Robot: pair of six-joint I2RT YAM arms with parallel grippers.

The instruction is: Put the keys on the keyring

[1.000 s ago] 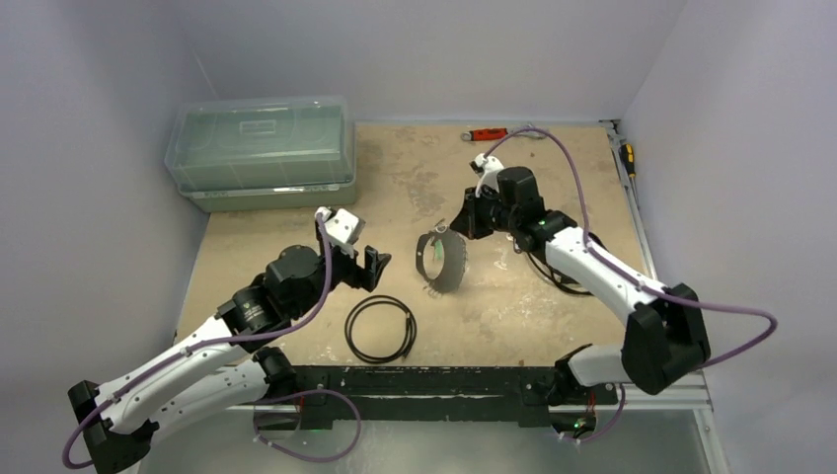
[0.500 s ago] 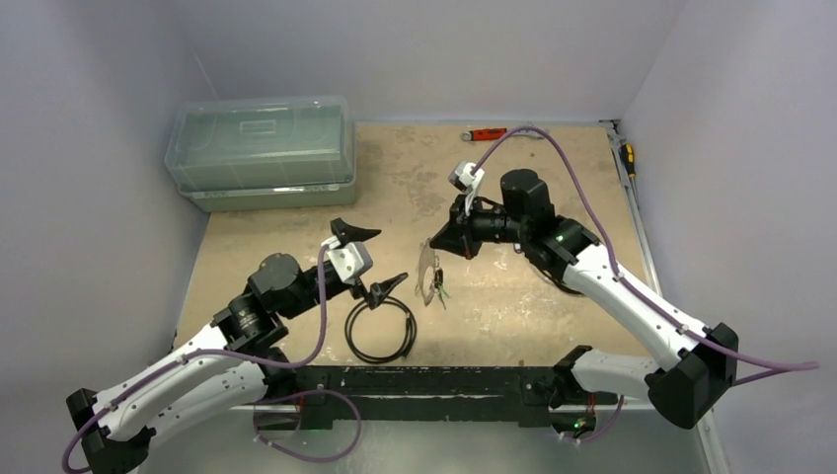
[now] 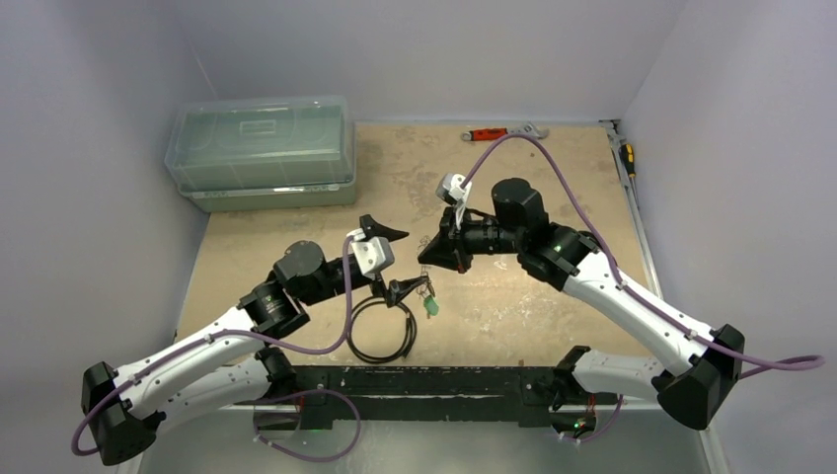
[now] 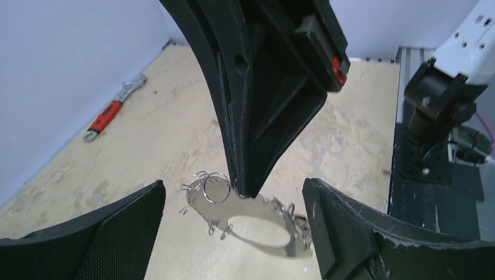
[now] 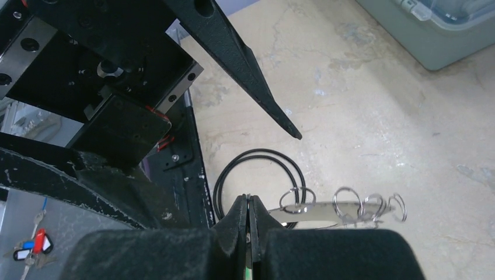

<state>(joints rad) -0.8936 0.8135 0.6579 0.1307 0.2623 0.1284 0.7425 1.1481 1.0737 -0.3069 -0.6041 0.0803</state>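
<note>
We have the keyring (image 5: pixel 318 211) mid-air over the desk (image 5: pixel 408 116), rim pinched in the right hand (image 5: pixel 248 201), clamped tight, likely to present it. The left hand (image 4: pixel 232 189) is spread apart, straddling the ring without touching, probably lining up. A green piece (image 3: pixel 431 307) dangles underneath.

No readable text (any view)

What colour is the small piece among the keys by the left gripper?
The piece is bright green, clearest in the top external view.
</note>
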